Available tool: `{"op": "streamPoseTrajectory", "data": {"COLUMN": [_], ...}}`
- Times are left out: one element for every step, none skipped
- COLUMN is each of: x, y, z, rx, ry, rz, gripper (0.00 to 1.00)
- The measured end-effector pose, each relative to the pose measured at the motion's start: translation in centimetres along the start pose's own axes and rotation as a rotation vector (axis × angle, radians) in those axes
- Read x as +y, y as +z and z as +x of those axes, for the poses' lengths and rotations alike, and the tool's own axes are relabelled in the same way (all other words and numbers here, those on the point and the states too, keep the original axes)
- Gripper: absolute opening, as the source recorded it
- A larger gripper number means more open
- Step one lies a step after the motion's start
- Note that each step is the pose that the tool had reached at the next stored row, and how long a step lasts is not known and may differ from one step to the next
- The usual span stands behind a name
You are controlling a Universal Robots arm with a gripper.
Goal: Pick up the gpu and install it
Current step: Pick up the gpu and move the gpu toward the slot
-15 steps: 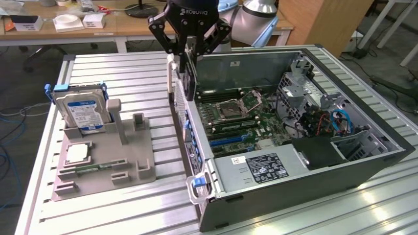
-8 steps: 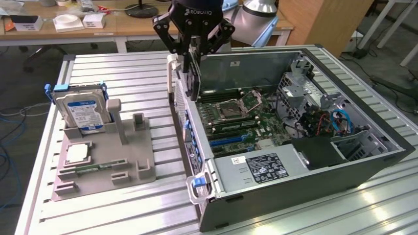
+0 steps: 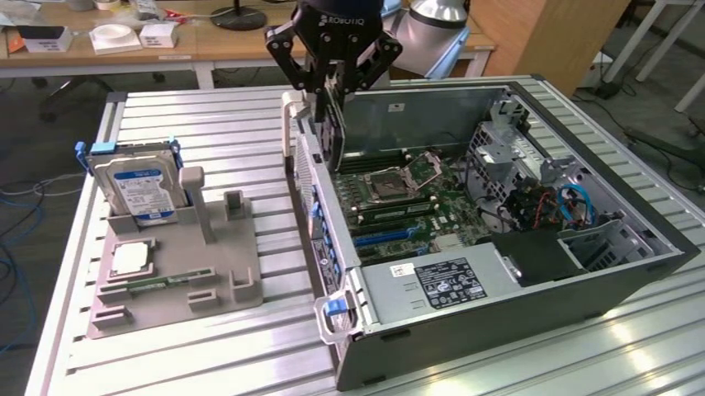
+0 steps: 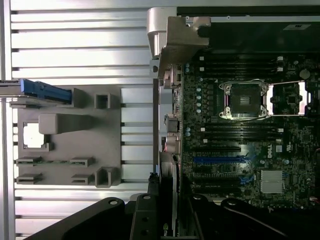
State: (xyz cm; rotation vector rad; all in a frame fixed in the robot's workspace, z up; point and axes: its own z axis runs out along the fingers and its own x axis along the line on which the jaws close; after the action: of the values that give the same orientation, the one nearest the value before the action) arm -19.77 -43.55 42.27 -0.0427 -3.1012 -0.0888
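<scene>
gripper (image 3: 332, 89) clamps the gpu (image 3: 332, 136), a thin dark card hanging upright.

A silver ribbed aluminium work table (image 3: 198, 124) filled the middle of the exterior view; light glared off its slats toward 5 o'clock; at 11 o'clock stood a long pale wooden desk with white legs (image 3: 220, 45), bearing small white boxes (image 3: 115, 37) and a black round stand base (image 3: 239, 16); at 1 o'clock rose a brown wooden panel (image 3: 546, 37); grey floor (image 3: 33, 157) lay at 9 o'clock, crossed by loose cables (image 3: 28, 191); thin black cables (image 3: 661, 139) trailed at 3 o'clock.
</scene>
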Motion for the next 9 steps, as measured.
{"op": "streamPoseTrajectory", "data": {"x": [0.00,0.00,0.01,0.01,0.01,0.01,0.01,0.02,0.02], "y": [0.00,0.00,0.00,0.00,0.00,-0.01,-0.01,-0.01,-0.01], "z": [-0.08,-0.16,-0.24,-0.32,-0.39,-0.46,-0.53,-0.61,-0.70], "rx": [0.0000,0.0000,0.0000,0.0000,0.0000,0.0001,0.0000,0.0000,0.0001], "ry": [0.000,0.000,0.000,-0.001,-0.001,-0.001,-0.001,-0.001,-0.001], "rz": [0.0000,0.0000,0.0000,0.0000,0.0000,0.0001,0.0000,0.0000,0.0000], "gripper": [0.27,0.27,0.27,0.27,0.27,0.27,0.27,0.27,0.27]}}
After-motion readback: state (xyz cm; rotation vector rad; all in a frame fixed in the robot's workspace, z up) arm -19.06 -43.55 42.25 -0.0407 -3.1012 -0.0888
